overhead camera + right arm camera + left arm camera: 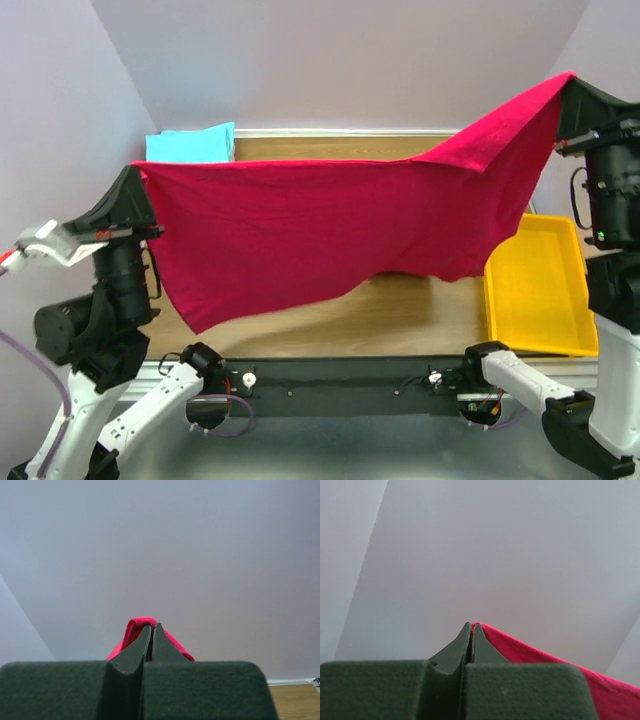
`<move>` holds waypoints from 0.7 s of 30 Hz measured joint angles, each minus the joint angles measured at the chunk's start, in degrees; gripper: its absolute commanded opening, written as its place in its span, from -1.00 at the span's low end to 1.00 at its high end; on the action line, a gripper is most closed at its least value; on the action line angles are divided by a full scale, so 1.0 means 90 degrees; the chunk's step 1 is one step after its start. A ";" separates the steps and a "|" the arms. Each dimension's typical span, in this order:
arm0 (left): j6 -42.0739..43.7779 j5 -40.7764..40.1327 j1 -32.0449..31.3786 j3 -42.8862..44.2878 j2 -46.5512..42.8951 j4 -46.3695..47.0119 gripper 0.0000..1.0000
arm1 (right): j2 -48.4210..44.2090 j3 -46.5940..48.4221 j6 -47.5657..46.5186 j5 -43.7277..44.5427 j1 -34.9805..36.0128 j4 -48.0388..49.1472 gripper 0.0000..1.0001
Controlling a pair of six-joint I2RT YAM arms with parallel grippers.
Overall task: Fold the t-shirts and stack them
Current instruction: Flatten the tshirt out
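Observation:
The large crimson t-shirt (330, 235) hangs spread in the air above the table, stretched between both arms. My left gripper (140, 172) is shut on its left corner, at mid height on the left. My right gripper (568, 80) is shut on its right corner, held higher at the far right. In the left wrist view the closed gripper (471, 626) pinches red cloth (530, 652) that trails right. In the right wrist view the closed gripper (151, 626) pinches a red fold (134, 627). A folded cyan t-shirt (190, 143) lies at the back left. The other shirts are hidden.
A yellow plastic bin (540, 285) sits on the right side of the wooden table (400, 320). Pale walls close in on the left, back and right. The hanging shirt hides most of the table's middle and back.

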 measured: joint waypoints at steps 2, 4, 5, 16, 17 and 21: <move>0.0143 -0.0015 -0.0002 0.0063 0.0374 0.0165 -1.00 | 0.0294 0.0092 -0.0017 -0.0007 0.0000 0.0012 -0.99; 0.0308 -0.0104 -0.0002 0.0112 0.0877 0.0299 -1.00 | 0.0568 0.0100 -0.0019 0.0012 0.0000 0.0019 -0.99; 0.0386 -0.0172 -0.0002 0.0126 0.1202 0.0359 -1.00 | 0.0763 0.0100 -0.0022 0.0041 0.0000 0.0034 -0.99; 0.0811 -0.0117 0.1076 0.0464 0.3636 0.0481 -1.00 | 0.3291 0.0483 -0.0294 0.0440 0.0000 0.0051 -0.99; 0.0823 -0.0109 0.1161 0.0612 0.3716 0.0493 -1.00 | 0.3434 0.0607 -0.0321 0.0444 0.0000 0.0051 -0.99; 0.0852 0.0046 0.1231 0.0959 0.3694 0.0597 -1.00 | 0.3592 0.0998 -0.0430 0.0444 0.0000 0.0056 -0.99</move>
